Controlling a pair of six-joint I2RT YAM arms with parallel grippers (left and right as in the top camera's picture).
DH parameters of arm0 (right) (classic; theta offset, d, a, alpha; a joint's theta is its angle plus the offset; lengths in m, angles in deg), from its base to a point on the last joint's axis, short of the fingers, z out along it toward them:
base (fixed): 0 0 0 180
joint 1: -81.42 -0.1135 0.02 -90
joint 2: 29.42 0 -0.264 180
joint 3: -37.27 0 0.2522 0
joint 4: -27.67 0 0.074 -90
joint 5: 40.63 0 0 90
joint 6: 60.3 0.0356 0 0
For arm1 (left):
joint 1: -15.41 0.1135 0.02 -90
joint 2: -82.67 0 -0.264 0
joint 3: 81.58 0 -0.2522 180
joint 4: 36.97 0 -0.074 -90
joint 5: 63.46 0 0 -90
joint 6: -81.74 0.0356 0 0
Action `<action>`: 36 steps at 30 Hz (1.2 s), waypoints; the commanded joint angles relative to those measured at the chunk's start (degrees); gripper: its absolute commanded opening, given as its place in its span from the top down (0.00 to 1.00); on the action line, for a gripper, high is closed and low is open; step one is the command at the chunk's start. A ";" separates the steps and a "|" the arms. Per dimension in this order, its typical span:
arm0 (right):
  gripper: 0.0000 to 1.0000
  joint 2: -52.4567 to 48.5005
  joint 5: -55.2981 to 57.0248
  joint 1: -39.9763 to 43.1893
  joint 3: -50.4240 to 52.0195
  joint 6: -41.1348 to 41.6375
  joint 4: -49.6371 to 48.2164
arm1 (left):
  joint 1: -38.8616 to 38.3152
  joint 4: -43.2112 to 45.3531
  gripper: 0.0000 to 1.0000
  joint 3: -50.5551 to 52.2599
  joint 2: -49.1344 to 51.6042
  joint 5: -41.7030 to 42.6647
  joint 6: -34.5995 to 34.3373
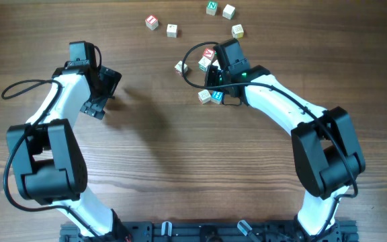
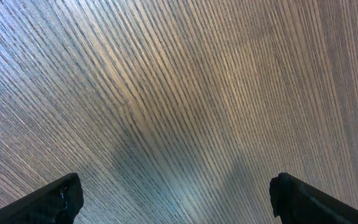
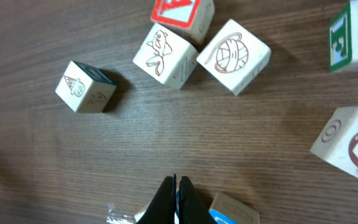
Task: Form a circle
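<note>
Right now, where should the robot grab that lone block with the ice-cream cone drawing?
Probably from straight above, closing on two opposite side faces of the ice-cream cone block. It stands alone on the table, apart from the fish block, so its sides look free. The right end effector, now shut, must open first.

The left arm (image 1: 58, 101) bends at the elbow, the left gripper (image 1: 105, 93) spread wide. The right arm (image 1: 281, 107) reaches forward and inward, the right gripper (image 3: 176, 190) tipped down, fingers (image 3: 165, 200) pressed together.
</note>
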 commanded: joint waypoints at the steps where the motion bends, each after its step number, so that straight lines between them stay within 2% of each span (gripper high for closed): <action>1: 0.95 -1.36 -0.72 -0.15 -1.42 -0.44 1.27 | 0.07 0.00 0.00 -0.17 0.76 0.22 -0.55; 10: 0.95 -1.49 -0.87 -1.46 -1.40 -2.60 2.73 | 0.07 0.00 0.00 -0.17 0.76 0.22 -0.55; 36: 0.95 -2.60 3.87 -1.64 -1.33 -0.37 4.26 | 0.07 0.00 0.00 -0.17 0.76 0.22 -0.55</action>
